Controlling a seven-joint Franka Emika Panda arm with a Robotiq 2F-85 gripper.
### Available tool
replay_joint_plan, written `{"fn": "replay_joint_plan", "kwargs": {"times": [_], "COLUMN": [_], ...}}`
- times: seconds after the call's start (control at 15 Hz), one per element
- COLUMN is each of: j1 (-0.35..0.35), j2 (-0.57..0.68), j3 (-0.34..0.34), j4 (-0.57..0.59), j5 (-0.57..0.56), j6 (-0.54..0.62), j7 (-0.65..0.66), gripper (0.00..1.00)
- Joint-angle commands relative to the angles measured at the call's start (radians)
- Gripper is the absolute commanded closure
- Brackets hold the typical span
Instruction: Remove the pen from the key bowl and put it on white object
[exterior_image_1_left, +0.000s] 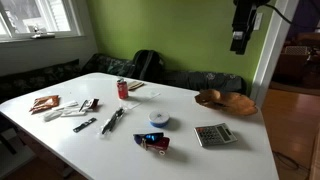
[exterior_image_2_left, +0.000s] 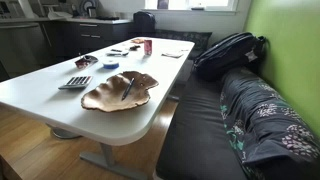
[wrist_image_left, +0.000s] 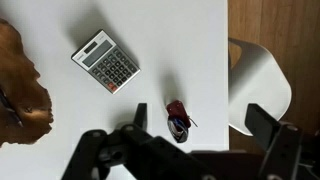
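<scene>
I hold the arm (exterior_image_1_left: 244, 18) high at upper right, jaws spread and empty, probably to line up on the pen (exterior_image_2_left: 130, 87) in the key bowl (exterior_image_2_left: 100, 102).

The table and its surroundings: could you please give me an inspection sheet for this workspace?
Surface: white table, with bare stretches between the items.
Job's things: pen lies inside the wooden bowl; white puck sits apart from it, mid-table.
Clutter: calculator beside the bowl, red can, packets, red-and-blue item, dark tools.
Gripper: gripper is high above the bowl end of the table, open and empty.
Cables: nothing seen on the table.
Surroundings: backpack on a dark bench, green wall, white chair.
</scene>
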Motion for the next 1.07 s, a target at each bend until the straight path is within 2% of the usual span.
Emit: {"fn": "replay_joint_plan", "kwargs": {"times": [0.0, 0.4, 0.53, 0.8, 0.93, 1.0], "j1": [-0.013, -0.02, -0.045, -0.164, -0.226, -0.236], "j2": [0.0, 0.007, 0.018, 0.057, 0.117, 0.157], "j3": [0.012, 0.013, 0.012, -0.004, -0.015, -0.047], "j4": [0.002, -0.001, -0.012, -0.053, -0.051, -0.043], "j5": [0.005, 0.003, -0.042, -0.317, -0.465, -0.473], "j6": [-0.004, 0.011, 0.013, 0.029, 0.051, 0.066], "j7": [-0.004, 0.008, 0.007, 0.006, 0.016, -0.03], "gripper": [0.0, 0.0, 0.0, 0.0, 0.0, 0.0]}}
